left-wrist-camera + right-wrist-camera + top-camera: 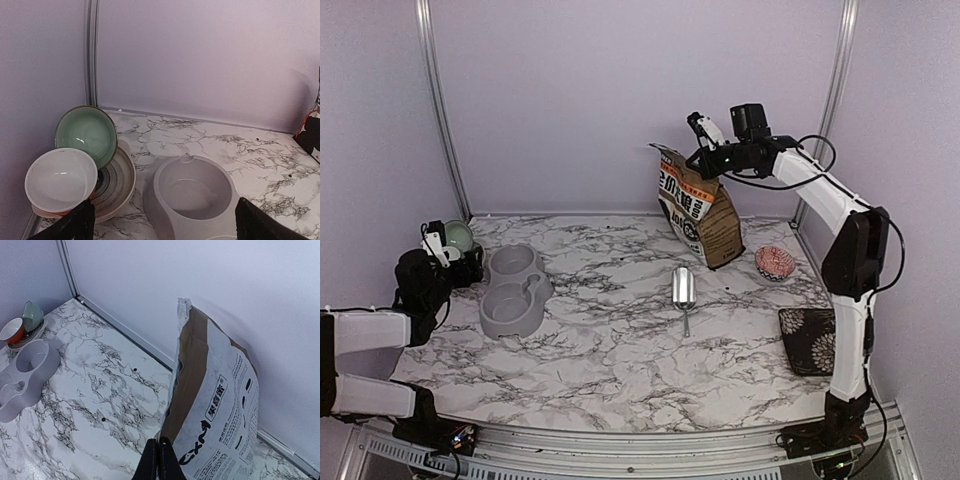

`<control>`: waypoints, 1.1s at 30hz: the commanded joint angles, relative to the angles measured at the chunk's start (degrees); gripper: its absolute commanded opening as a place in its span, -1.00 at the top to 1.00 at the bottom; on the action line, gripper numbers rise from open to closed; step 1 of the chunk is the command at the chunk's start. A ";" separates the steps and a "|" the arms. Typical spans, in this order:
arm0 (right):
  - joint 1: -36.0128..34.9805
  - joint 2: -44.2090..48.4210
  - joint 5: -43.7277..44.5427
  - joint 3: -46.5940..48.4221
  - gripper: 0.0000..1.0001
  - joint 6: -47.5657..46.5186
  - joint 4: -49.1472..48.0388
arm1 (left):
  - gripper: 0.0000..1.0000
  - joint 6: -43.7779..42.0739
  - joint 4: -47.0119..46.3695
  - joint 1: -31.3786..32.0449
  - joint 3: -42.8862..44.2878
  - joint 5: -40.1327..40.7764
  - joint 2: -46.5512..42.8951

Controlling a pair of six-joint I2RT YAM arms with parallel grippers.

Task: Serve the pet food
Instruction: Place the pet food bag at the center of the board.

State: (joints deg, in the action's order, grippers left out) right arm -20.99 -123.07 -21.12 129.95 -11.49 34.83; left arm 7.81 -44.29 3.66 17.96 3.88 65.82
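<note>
Top external and wrist views: right gripper (pixel 158 452) pressed together beside tilted dog-food bag (pixel 700 205), hold on it unclear; left gripper (pixel 442 247) spread wide near grey double feeder (pixel 515 290); pet food hidden from view.

Grey double feeder (pixel 527 286); brown-white bag (pixel 705 215) (black print).

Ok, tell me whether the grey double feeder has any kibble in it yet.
No, both wells of the grey double feeder show only bare grey plastic in the top view.
</note>
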 commanded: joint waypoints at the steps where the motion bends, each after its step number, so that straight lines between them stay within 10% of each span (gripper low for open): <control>1: -2.60 10.51 -5.09 0.86 1.00 2.57 -8.73 | -0.97 0.43 0.61 0.83 1.47 -1.96 -0.91; 33: -4.81 29.63 -9.50 -13.01 1.00 14.56 -0.84 | -0.96 0.28 0.61 3.79 3.38 -2.67 2.07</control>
State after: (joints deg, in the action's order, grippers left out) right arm -23.77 -103.00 -23.24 112.18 0.69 46.04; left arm 8.38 -44.23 7.03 19.42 1.93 67.37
